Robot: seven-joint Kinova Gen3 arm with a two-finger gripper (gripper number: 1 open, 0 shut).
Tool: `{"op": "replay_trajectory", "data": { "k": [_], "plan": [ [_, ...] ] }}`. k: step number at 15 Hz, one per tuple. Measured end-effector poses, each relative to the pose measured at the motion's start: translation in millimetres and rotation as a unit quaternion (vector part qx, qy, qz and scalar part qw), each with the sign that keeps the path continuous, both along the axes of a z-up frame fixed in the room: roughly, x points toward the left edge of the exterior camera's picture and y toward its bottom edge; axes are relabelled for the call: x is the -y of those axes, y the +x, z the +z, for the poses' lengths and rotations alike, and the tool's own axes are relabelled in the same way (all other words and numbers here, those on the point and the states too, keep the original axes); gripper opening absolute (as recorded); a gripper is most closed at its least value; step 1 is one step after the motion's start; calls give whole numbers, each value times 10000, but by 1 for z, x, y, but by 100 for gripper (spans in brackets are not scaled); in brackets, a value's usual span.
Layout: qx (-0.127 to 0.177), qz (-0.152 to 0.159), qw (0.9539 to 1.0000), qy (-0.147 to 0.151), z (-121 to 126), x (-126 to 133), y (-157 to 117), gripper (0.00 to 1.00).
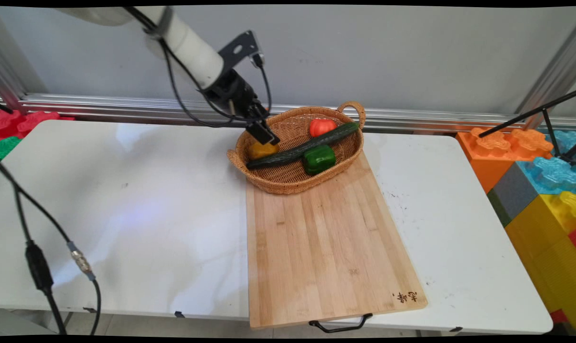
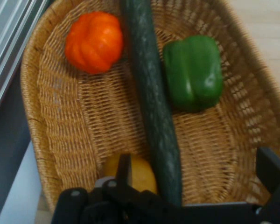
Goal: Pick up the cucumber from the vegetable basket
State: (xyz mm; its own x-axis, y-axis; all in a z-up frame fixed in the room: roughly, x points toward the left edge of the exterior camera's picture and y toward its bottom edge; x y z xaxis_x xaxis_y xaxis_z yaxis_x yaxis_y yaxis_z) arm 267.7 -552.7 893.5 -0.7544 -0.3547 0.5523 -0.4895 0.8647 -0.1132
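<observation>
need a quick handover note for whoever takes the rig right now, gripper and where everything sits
Gripper: open, above the oval wicker basket at its left end, fingers over the yellow vegetable and the near end of the long dark green cucumber.
Cucumber lies lengthwise across the basket; orange-red tomato on its far side, green bell pepper on its near side.
Basket sits on the far end of the wooden cutting board, on the white table.
Nothing is held.
</observation>
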Motion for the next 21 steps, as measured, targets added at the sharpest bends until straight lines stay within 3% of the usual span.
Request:
{"op": "replay_trajectory", "data": {
  "k": [9,18,19,21],
  "plan": [
    [471,-260,9985,43,-75,55,-34,100],
    [512,-446,9976,137,-108,77,-54,100],
    [524,-461,9975,140,-110,78,-55,0],
    [530,-476,9974,139,-113,80,-57,0]
  ]
}}
